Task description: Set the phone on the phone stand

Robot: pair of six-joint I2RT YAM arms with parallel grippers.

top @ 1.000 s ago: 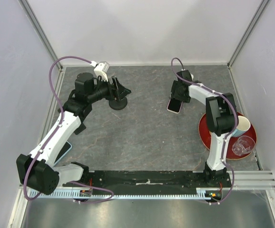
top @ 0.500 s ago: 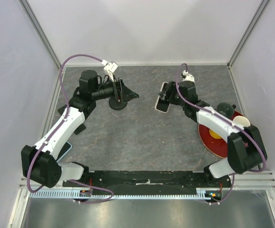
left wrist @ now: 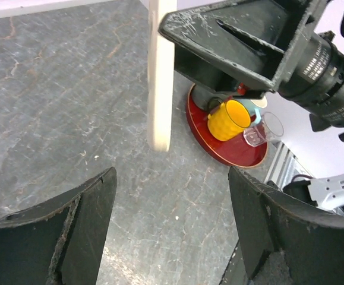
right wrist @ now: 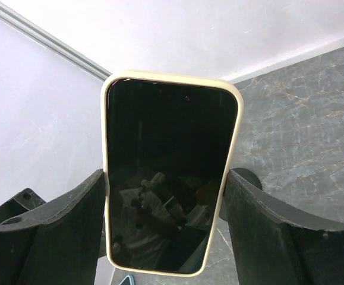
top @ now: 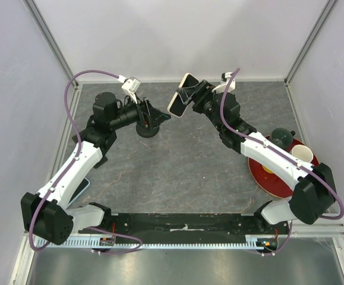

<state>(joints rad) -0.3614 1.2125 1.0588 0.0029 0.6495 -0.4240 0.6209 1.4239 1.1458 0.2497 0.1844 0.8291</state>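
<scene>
Soft, even light from above fills the white-walled cell; shadows on the grey tabletop are faint and short. The overhead view is sharp edge to edge. In the left wrist view the near jaws sit dark and slightly soft. The phone screen mirrors dim reflections.

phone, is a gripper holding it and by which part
The right gripper holds the phone by its long edges, one finger each. The left gripper is open and empty.
</scene>
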